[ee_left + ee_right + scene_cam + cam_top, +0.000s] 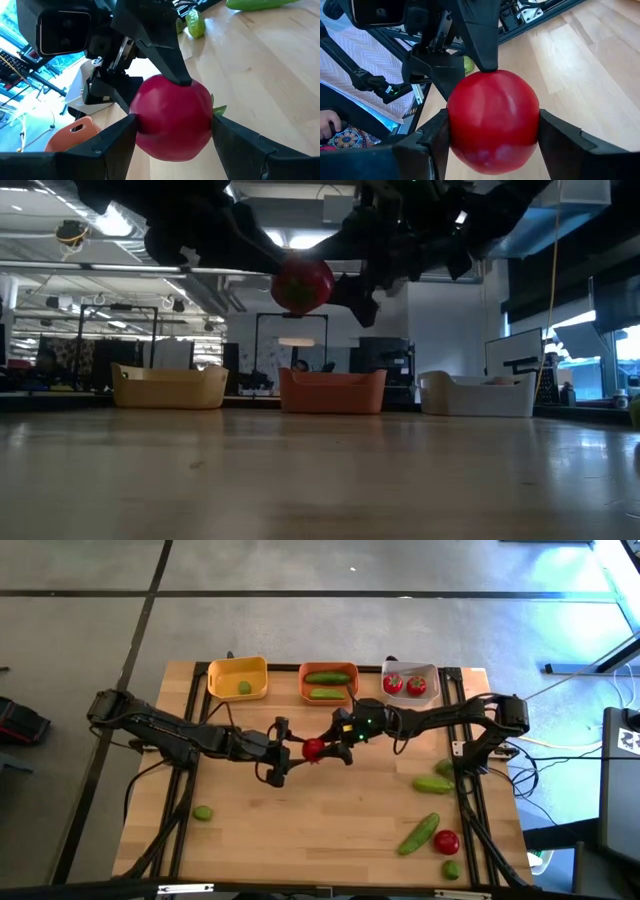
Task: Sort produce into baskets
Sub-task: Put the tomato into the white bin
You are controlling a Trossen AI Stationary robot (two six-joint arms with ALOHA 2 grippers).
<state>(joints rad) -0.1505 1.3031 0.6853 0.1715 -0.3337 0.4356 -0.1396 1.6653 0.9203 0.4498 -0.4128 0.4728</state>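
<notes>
A round red tomato (314,749) hangs in the air over the middle of the table, between my two grippers; the low view shows it (302,284) well above the wood. My left gripper (300,750) reaches it from the left and is shut on it. My right gripper (328,748) reaches it from the right and is also shut on it. At the far edge stand the yellow basket (222,670) with a lime, the orange basket (304,680) with two cucumbers, and the white basket (432,672) with two tomatoes. My left gripper pinches the tomato's two opposite sides (142,125) between its two fingers, coming about level from the table's left. The tomato is lifted clear of the table. My right gripper pinches the tomato's two other sides (457,125) between its two fingers, coming about level from the table's right, its fingers set crosswise to the left gripper's. One left finger (482,45) shows on the tomato's top.
Loose produce lies on the table: a lime (203,812) at the near left, a cucumber (432,783) and a lime (444,768) at the right, and a cucumber (418,834), a tomato (446,841) and a lime (451,868) at the near right.
</notes>
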